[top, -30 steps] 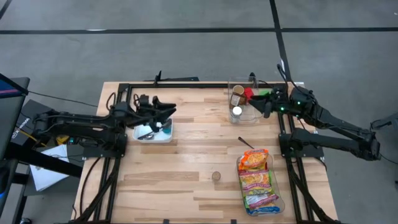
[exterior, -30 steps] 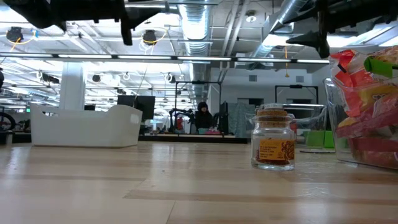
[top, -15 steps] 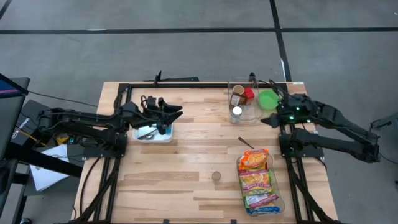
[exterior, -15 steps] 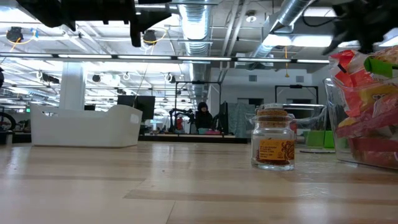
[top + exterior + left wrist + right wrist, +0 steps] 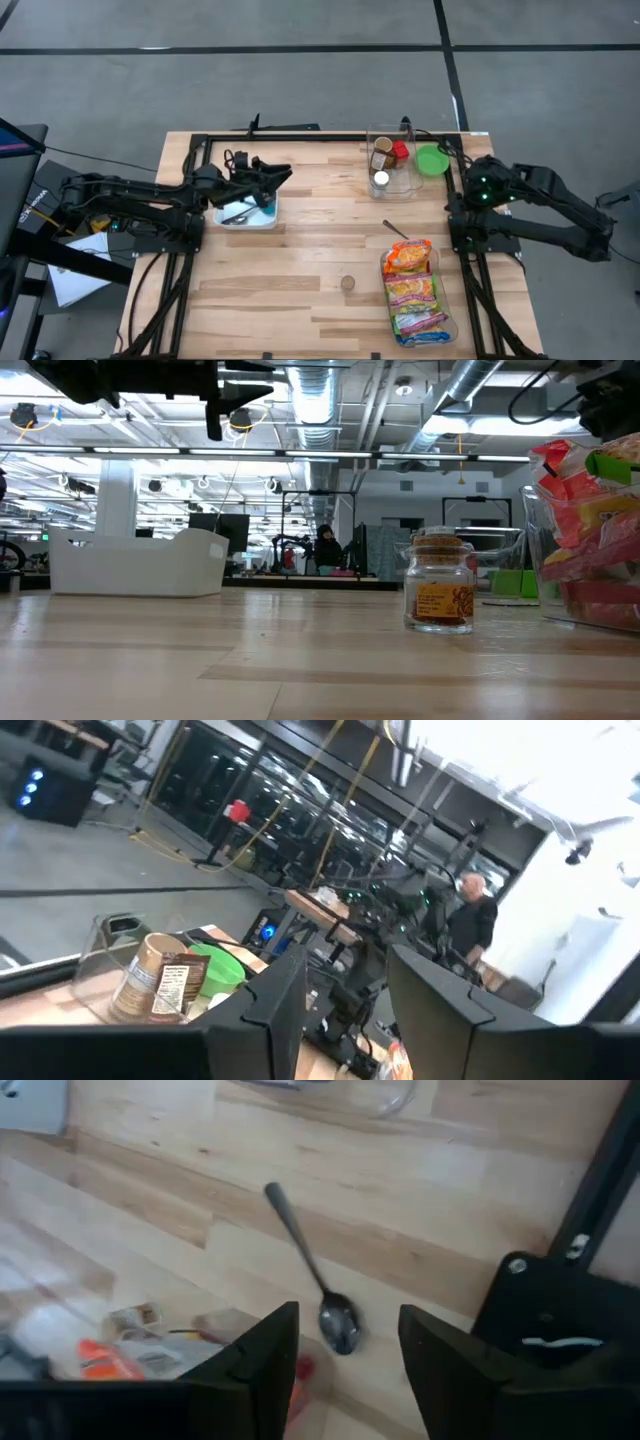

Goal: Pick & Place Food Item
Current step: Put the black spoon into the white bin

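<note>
Bright noodle packets (image 5: pixel 413 288) lie in a clear tub (image 5: pixel 449 328) at the table's front right. A small cork-topped jar (image 5: pixel 347 283) stands on the bare wood; the low view shows this jar (image 5: pixel 438 592) upright. A clear box (image 5: pixel 391 186) at the back holds jars (image 5: pixel 381 153), with a green round dish (image 5: pixel 432 160) beside it. My left gripper (image 5: pixel 345 960) hovers open over the white tray (image 5: pixel 270 222) at the back left, nothing between its fingers. My right gripper (image 5: pixel 350 1315) is open and empty near the table's right edge, tipped down above a spoon (image 5: pixel 305 1265).
The spoon (image 5: pixel 397 230) lies on the wood between the clear box and the noodle tub. A black frame rail (image 5: pixel 300 136) runs along the far edge. Open wood (image 5: pixel 300 270) spreads across the middle and front left. A person (image 5: pixel 327 547) sits far behind the table.
My right gripper has drawn back from the clear box toward the table's right edge and tipped from nearly level to pointing steeply down. With the arm gone from there, the green dish beside the box shows.
</note>
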Motion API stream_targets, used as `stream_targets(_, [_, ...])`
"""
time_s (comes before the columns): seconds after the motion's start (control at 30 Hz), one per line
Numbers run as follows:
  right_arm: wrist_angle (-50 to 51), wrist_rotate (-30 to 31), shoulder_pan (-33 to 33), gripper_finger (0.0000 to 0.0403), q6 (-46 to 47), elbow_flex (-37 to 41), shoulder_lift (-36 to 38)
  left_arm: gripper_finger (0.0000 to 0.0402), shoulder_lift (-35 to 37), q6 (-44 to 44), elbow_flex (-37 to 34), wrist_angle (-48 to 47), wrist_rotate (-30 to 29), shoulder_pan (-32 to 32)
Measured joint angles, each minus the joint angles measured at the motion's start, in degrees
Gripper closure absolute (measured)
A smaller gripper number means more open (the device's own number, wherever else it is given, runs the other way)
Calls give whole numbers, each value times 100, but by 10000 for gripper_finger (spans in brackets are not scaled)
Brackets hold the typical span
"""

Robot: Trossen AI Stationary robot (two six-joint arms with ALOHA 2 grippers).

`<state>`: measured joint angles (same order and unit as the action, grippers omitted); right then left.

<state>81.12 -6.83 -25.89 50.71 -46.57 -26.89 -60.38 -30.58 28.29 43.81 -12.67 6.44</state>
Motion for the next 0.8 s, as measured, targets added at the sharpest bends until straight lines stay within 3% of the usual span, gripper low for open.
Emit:
stream_targets(0.17, [-135,102,0,247,-328,44,-286,266,0,-557,2,113,-379,0])
stream_targets(0.4, [-508,-153,0,253,-839,284,-881,266,0,-634,9,745,-752,0])
stream_targets(0.63, [-523,-404,2,253,-1069,284,-1499,266,0,-535,9,901,-786,0])
stream_targets(0.8, [-529,-814,121,253,-922,284,-1840,266,0,82,9,918,-782,17])
